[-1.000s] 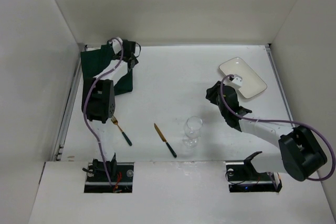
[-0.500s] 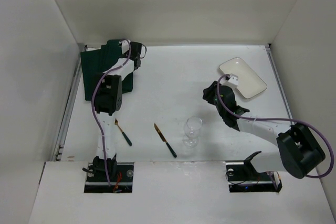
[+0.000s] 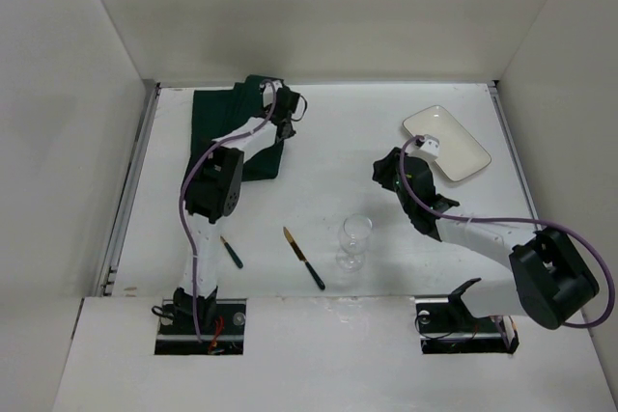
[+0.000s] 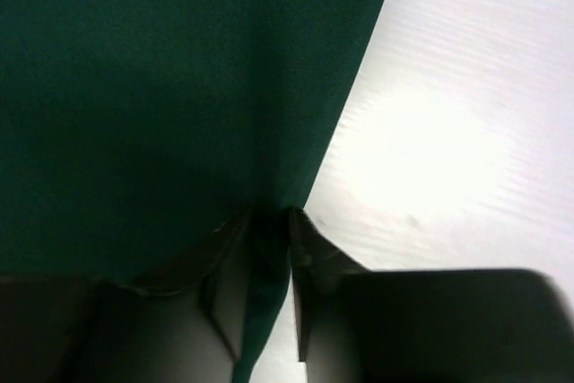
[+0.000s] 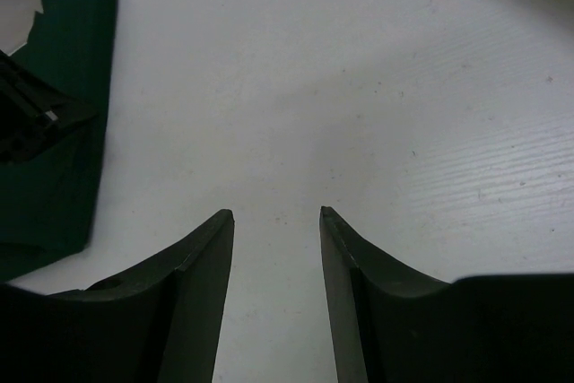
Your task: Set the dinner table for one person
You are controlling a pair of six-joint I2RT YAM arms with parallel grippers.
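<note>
Viewing from above, the mat point(image 3: 217, 115) is seen at the far left of the table point(image 3: 328, 142), near the side rail point(image 3: 135, 190), its right edge gripped by the left fingers point(image 3: 286, 115). Bare room is offered mid-table, beyond the fork point(image 3: 232, 252), knife point(image 3: 304, 258) and glass point(image 3: 354, 238); the mat is best kept low and flat. The plate point(image 3: 446, 142) and right fingers point(image 3: 388, 173) are found well apart from it. At the left wrist, a fold of mat is clamped between the fingers point(image 4: 314, 262); a firm pinch is needed. At the right wrist, the fingers point(image 5: 197, 293) are spread, nothing between.

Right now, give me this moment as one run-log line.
left jaws: shut on green mat edge | right jaws: open, empty, over dinner table | plate, glass, knife, fork: off mat
</note>
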